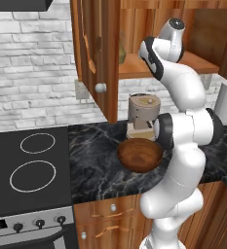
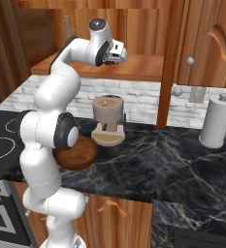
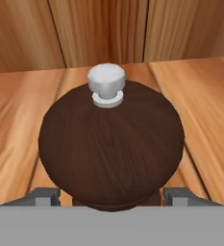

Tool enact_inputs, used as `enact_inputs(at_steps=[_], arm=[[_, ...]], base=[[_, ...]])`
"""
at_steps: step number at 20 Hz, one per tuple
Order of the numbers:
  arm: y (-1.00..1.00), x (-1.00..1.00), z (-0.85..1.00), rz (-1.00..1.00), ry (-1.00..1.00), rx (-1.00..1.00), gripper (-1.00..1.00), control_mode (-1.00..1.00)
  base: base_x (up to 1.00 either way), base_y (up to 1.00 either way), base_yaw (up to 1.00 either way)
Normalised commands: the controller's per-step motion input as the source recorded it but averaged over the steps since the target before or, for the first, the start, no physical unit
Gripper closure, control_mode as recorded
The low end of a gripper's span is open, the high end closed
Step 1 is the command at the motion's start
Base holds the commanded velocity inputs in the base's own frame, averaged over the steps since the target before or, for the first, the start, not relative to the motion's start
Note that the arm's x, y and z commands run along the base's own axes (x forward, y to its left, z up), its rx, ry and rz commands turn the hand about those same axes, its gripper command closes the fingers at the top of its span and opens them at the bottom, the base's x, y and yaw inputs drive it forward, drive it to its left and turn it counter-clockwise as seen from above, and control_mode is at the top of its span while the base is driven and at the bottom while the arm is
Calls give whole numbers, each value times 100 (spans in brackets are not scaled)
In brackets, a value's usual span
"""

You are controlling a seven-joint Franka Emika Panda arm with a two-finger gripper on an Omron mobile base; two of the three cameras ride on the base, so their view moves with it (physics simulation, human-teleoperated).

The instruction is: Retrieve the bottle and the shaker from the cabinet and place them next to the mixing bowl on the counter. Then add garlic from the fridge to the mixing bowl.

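Inside the cabinet (image 2: 134, 68), the gripper (image 3: 111, 196) straddles the dark wooden shaker (image 3: 111, 144). Its fingertips (image 3: 43, 196) flank the shaker's base; whether they grip it cannot be told.

White arm (image 2: 51, 121) rising from the lower left, its wrist bent toward the wooden cabinet shelf (image 2: 134, 68), with the pincer (image 2: 120, 52) at the shelf's edge; its jaws cannot be made out. Dark marbled worktop (image 2: 172, 155) below. Brown mixing bowl (image 2: 78, 152) just beside the arm's elbow joint. Beige coffee machine (image 2: 108, 120) behind the bowl, against the white brick wall. White paper towel roll (image 2: 216, 121) upright, well apart at right. Open cabinet door (image 2: 171, 58) seen edge-on.
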Motion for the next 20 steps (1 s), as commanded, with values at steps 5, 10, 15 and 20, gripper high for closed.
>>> enact_inputs(at_steps=[5, 10, 15, 20], arm=[[0, -29, 0, 0, 0, 0, 100, -100], [7, -98, 0, 0, -1, 0, 100, -100], [23, -100, -11, 0, -1, 0, 100, -100], [15, -100, -26, 0, -2, 0, 100, -100]], base=[[0, 0, 0], [0, 0, 0], [0, 0, 0], [0, 0, 0]])
